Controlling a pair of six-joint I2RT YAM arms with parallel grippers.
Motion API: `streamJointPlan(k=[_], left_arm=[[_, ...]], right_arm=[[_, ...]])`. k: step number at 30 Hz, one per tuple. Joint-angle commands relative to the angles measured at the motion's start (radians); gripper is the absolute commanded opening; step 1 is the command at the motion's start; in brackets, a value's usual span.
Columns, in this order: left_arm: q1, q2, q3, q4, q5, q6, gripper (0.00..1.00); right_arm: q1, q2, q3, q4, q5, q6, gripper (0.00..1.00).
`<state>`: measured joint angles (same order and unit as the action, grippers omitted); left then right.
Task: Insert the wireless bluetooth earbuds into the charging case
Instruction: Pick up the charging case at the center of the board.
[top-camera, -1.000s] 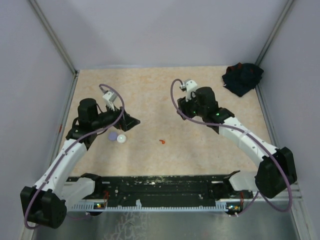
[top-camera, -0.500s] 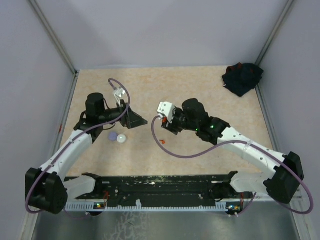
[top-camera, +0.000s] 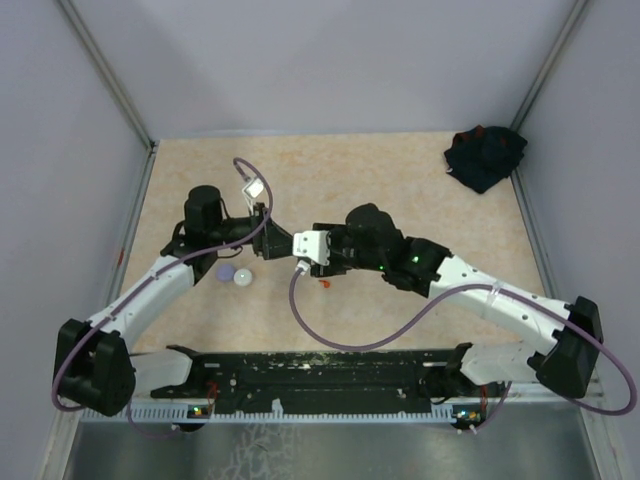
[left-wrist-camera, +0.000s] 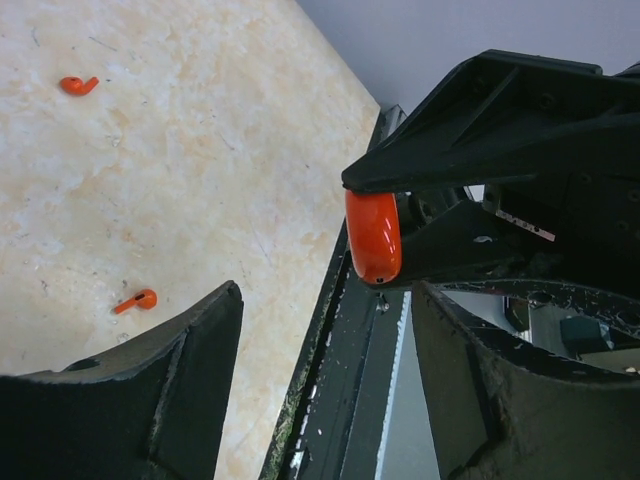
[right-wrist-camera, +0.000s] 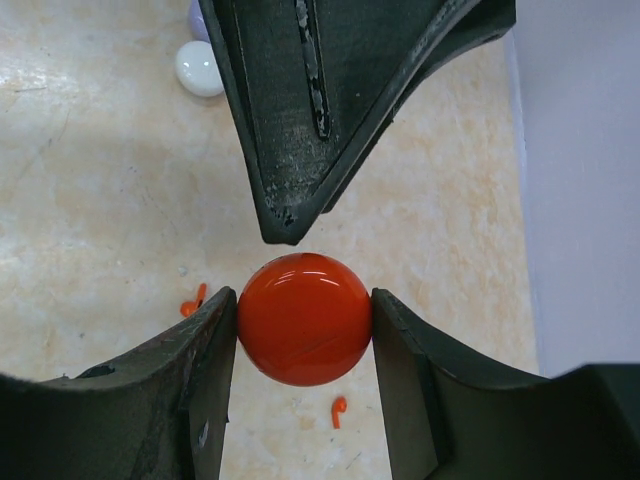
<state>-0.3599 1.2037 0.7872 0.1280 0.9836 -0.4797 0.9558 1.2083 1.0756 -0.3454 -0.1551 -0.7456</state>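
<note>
Nearest your side of the table (top-camera: 400, 180), two orange-red earbuds (left-wrist-camera: 135, 300) lie loose on the bare surface, apart from each other and outside the case. To their left in the overhead view, a white ball (top-camera: 243, 277) and a lavender ball (top-camera: 226, 271) sit side by side. Beyond these, over the middle of the table, your two arms meet. Your right gripper (right-wrist-camera: 303, 300) is clamped on the charging case (right-wrist-camera: 304, 330), a round orange one, with a finger pressed to each side of its rim. Your left gripper (left-wrist-camera: 325, 290) faces it with its fingers spread wide, grasping nothing. Its tips hang just beside the case, and you cannot tell whether they touch it. In the far right corner lies a bunched dark cloth (top-camera: 484, 155).
</note>
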Motion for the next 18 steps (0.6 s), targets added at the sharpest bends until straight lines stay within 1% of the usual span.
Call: streamJointPlan(k=[1, 10, 18], left_arm=[[-0.019, 0.006, -0.021, 0.069, 0.04, -0.023, 0.72], [-0.044, 0.026, -0.022, 0.076, 0.068, -0.019, 0.62], [-0.06, 0.044, -0.022, 0.075, 0.082, -0.017, 0.5]], right_arm=[[0.037, 0.021, 0.072, 0.014, 0.039, -0.067, 0.41], [0.086, 0.066, 0.106, -0.017, 0.084, -0.104, 0.41], [0.109, 0.082, 0.117, -0.015, 0.087, -0.115, 0.41]])
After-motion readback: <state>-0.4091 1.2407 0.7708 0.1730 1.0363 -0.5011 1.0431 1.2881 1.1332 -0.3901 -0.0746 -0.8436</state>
